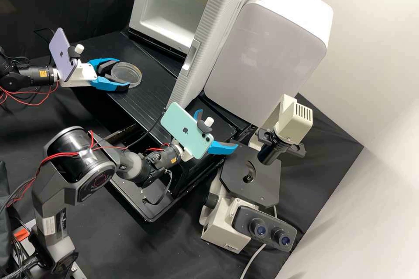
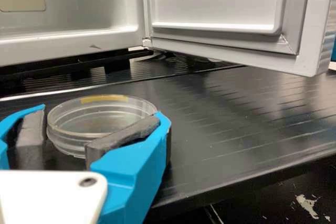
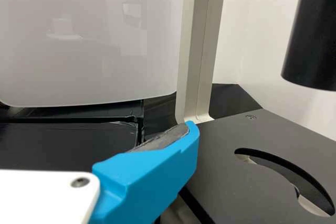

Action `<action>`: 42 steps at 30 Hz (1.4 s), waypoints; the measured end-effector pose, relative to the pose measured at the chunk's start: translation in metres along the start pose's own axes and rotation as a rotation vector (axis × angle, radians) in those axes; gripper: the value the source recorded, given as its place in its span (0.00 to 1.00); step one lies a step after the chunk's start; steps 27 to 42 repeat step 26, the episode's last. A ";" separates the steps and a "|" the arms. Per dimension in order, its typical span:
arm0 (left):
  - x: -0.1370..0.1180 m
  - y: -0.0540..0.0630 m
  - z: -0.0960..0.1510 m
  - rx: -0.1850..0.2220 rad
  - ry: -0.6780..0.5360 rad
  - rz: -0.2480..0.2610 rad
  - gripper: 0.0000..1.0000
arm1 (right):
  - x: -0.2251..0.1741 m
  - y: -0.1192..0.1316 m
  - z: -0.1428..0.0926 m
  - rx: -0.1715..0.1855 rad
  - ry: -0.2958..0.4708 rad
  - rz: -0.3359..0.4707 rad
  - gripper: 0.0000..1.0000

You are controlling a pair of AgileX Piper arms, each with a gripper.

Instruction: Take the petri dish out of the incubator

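Though asked to come out of the incubator (image 1: 172, 2), sits already outside it as a petri dish (image 1: 131, 73), seen against the black ribbed tray (image 1: 148, 100) in the upper left of the high view, just ahead of the open chamber and not far from the swung-out door (image 1: 270, 43). Look to the left gripper (image 1: 118, 74) for the coming move: around the near part of the dish with one blue finger (image 2: 136, 150) on either side. The pads touch the dish wall; cannot say from either view whether they hold the dish firmly. Lies straight ahead of the claw, then, on the side toward centre frame, with no long axis to line up, being round. Needs, by this reading, only a draw back toward the left edge of the frame. Leave the right gripper (image 1: 229, 146) out of it: placed well apart at centre frame, by the microscope stage (image 1: 248, 178), and cannot tell how it is set.
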 end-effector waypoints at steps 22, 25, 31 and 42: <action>-0.008 -0.005 0.012 0.023 -0.059 0.090 1.00 | 0.000 0.000 0.000 0.000 0.000 0.000 1.00; -0.011 -0.004 0.012 0.007 -0.076 0.091 1.00 | 0.000 0.000 0.000 0.000 0.000 0.000 1.00; -0.012 -0.003 0.012 0.005 -0.080 0.094 1.00 | 0.000 0.000 0.000 0.000 0.000 0.000 1.00; -0.012 -0.003 0.012 0.005 -0.080 0.094 1.00 | 0.000 0.000 0.000 0.000 0.000 0.000 1.00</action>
